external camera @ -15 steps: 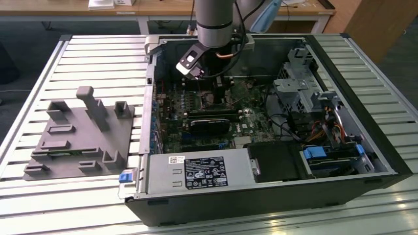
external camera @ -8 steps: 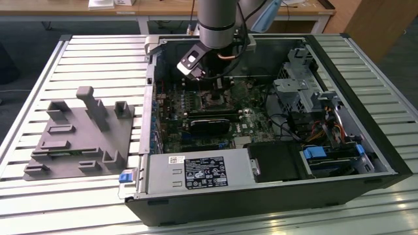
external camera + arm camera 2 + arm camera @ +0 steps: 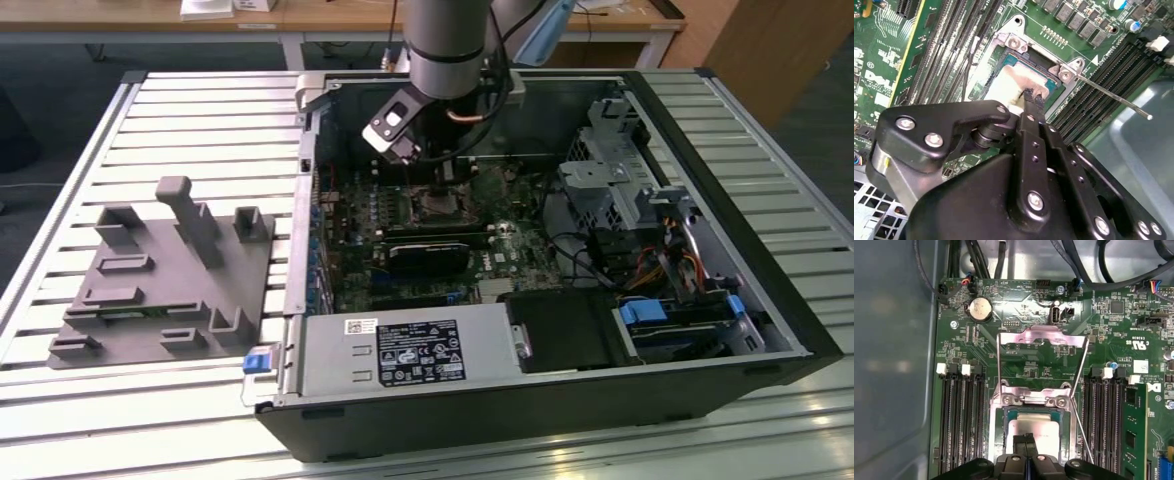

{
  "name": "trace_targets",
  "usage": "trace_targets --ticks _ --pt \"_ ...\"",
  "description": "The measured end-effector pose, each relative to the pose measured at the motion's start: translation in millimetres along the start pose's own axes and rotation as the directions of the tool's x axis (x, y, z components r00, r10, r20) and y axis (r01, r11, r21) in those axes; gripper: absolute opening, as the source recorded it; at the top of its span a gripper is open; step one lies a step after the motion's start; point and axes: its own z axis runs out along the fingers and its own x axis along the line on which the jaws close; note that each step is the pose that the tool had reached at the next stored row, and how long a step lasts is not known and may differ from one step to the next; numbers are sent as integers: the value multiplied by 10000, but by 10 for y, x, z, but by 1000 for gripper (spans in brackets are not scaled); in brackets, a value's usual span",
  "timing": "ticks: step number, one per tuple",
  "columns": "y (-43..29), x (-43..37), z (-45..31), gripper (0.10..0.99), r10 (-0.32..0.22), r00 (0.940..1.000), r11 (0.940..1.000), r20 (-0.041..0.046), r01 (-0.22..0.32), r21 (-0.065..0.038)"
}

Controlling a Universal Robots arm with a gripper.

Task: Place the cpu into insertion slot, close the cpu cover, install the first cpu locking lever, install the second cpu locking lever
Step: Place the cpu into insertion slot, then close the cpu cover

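- The cpu [image 3: 1035,426] lies flat inside the insertion slot [image 3: 998,432]; it looks thin, stiff and light, likely fragile underneath, so best taken by its edges or pressed on its metal face
- The gripper [image 3: 1026,441] has its fingers pressed together, pinching nothing, with the tips at the cpu's face
- The cpu cover [image 3: 1044,335] stands open just beyond the slot
- Thin lever rods [image 3: 998,365] flank the slot, with memory slots [image 3: 959,425] near on both sides; free room looks to be mainly above
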Motion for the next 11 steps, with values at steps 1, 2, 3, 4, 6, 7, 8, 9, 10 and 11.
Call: trace_targets --ticks 1,2,3,4,6,7,8,9,10,11 --pt "1 0 -8 114 1 10000 10000 -1 -1 13" --pt "2 0 -15 114 2 10000 10000 -2 -2 22" --pt "2 0 -21 114 3 10000 10000 -7 -3 26" --pt "2 0 -28 114 2 10000 10000 -11 -2 29" --pt "3 0 -41 114 2 10000 10000 -12 -2 39" --pt "3 0 -47 114 2 10000 10000 -11 -2 44" --pt "3 0 -49 114 3 10000 10000 -12 -3 47" --pt "4 0 -50 114 3 10000 10000 -15 -3 46" --pt "4 0 -54 114 3 10000 10000 -12 -3 49" --pt "4 -1 -59 114 2 10000 10000 -11 -2 51"
